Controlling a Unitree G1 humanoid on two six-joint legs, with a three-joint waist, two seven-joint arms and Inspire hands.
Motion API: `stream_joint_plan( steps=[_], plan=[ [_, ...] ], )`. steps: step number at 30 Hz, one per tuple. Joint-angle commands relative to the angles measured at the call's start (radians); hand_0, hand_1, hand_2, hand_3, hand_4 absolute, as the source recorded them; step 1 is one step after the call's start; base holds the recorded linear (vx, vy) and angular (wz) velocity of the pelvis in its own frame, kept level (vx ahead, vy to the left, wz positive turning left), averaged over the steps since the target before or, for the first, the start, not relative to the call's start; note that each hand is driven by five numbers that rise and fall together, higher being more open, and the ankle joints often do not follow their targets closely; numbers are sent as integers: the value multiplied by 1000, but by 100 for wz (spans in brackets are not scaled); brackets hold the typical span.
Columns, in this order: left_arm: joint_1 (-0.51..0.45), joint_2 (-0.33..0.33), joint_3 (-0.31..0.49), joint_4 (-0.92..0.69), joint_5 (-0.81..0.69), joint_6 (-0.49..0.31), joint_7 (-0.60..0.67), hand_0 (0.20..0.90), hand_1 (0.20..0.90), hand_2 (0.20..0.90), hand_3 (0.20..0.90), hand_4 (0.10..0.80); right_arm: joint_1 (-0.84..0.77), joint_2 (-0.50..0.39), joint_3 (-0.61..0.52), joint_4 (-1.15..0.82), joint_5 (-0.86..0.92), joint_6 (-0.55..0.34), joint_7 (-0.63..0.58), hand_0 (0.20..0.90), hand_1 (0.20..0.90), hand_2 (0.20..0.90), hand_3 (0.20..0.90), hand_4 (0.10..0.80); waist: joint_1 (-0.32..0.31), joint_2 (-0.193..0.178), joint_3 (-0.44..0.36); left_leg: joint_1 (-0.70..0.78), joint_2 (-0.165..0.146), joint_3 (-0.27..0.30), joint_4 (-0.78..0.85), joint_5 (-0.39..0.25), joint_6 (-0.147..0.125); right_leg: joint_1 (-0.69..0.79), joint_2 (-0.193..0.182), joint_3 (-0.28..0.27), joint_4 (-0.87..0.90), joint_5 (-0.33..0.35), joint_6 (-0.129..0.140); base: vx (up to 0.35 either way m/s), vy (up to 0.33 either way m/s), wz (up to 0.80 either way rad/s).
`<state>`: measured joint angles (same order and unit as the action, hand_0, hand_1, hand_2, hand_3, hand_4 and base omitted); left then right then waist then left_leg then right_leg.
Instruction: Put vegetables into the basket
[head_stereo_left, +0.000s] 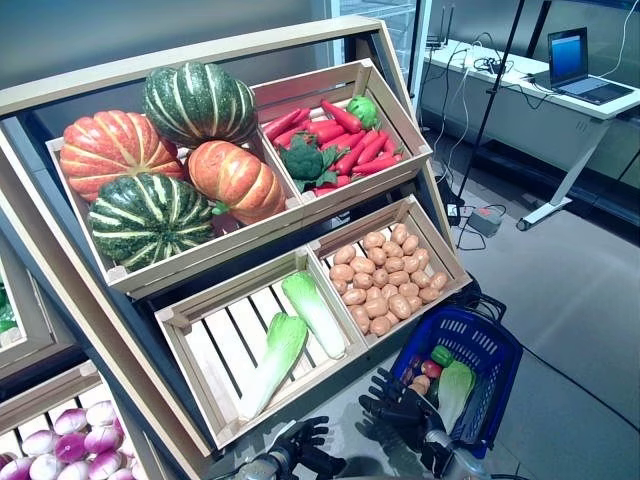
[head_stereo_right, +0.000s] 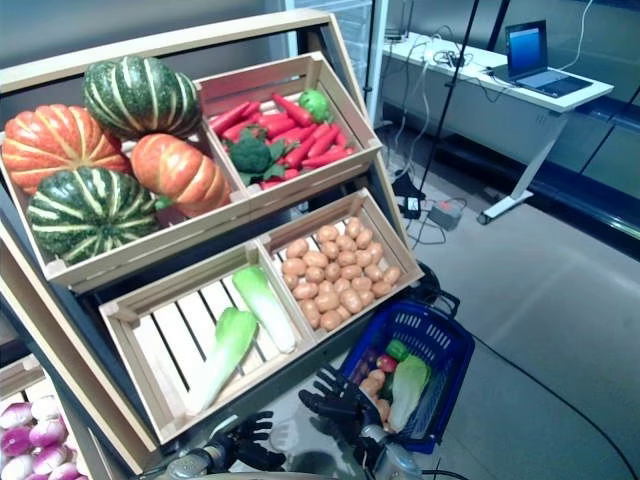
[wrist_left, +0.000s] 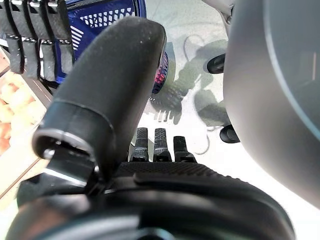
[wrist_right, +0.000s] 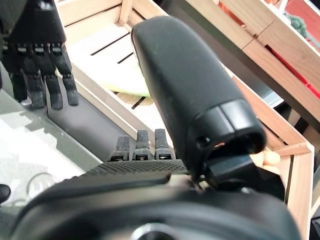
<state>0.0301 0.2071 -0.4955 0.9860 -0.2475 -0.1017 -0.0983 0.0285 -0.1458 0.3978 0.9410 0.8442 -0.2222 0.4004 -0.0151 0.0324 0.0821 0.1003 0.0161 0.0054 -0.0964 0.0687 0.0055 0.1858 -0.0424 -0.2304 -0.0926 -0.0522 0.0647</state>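
Right robot hand (head_stereo_left: 408, 408) low in front of the stand, just beside the blue basket (head_stereo_left: 492, 352), fingers spread and relaxed, holding nothing. Left robot hand (head_stereo_left: 305, 446) lower still, near the crate front, fingers loosely extended, also empty. Seen from the left wrist: thumb standing out, fingers straight, the other hand's fingertips hanging by the basket's mesh wall. Seen from the right wrist: slatted crate and a pale green leaf past the thumb, the left hand's fingers dangling alongside — nothing gripped.

In the head views: basket on the floor already holding a cabbage (head_stereo_left: 455, 388), a green pepper (head_stereo_left: 441, 354), something red and a couple of potatoes. Two more cabbages (head_stereo_left: 292, 335) lying in the lower-left crate (head_stereo_left: 190, 352). Potatoes (head_stereo_left: 388, 280) heaped in the lower-right crate. Up top, pumpkins (head_stereo_left: 160, 160) on one side; red peppers (head_stereo_left: 345, 140) with broccoli (head_stereo_left: 303, 160) on the other. Purple onions (head_stereo_left: 60, 445) at the lower left corner. Off behind, a counter (head_stereo_left: 520, 95) with a laptop (head_stereo_left: 580, 65).
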Motion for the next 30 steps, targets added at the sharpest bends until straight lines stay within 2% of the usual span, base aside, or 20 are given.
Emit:
stream_joint_plan(
  steps=[1, 9, 17, 26, 30],
  plan=[
    [-133, -14, -11, 31, 33, -77, 4, 900, 900, 900, 900, 800, -101, 38, -16, -44, 70, -27, 77, 900, 900, 900, 900, 800, 5, -15, 39, 61, -20, 41, 9, -128, 26, 10, -5, 24, 5, 1, -46, 0, 0, 0],
    [-150, -10, -22, 37, 22, -43, -23, 900, 900, 900, 900, 800, -127, 24, -3, -24, 20, -40, 47, 900, 900, 900, 900, 800, 10, -14, 49, 61, -21, 43, 9, -129, 28, 9, -5, 24, 5, 2, -46, 0, 0, 0],
    [-146, -18, -18, 55, 21, -37, -42, 900, 900, 900, 900, 800, -117, 31, 2, -34, 66, -20, 164, 900, 900, 900, 900, 800, 9, -16, 49, 62, -20, 45, 9, -130, 28, 10, -4, 25, 5, 1, -45, 0, 0, 0],
    [-152, -19, -22, 62, 38, -58, -43, 900, 900, 900, 900, 800, -122, 27, -6, -28, 91, -24, 179, 900, 900, 900, 900, 800, 9, -17, 49, 61, -20, 43, 9, -130, 28, 9, -3, 25, 5, -1, -47, 0, 0, 0],
    [-160, -6, -57, 34, 124, -108, -33, 900, 900, 900, 900, 800, -124, 26, -9, -24, 83, -41, 130, 900, 900, 900, 900, 800, 6, -16, 49, 60, -18, 45, 9, -130, 25, 8, -2, 28, 5, -1, -48, 0, 0, 0]
  ],
)
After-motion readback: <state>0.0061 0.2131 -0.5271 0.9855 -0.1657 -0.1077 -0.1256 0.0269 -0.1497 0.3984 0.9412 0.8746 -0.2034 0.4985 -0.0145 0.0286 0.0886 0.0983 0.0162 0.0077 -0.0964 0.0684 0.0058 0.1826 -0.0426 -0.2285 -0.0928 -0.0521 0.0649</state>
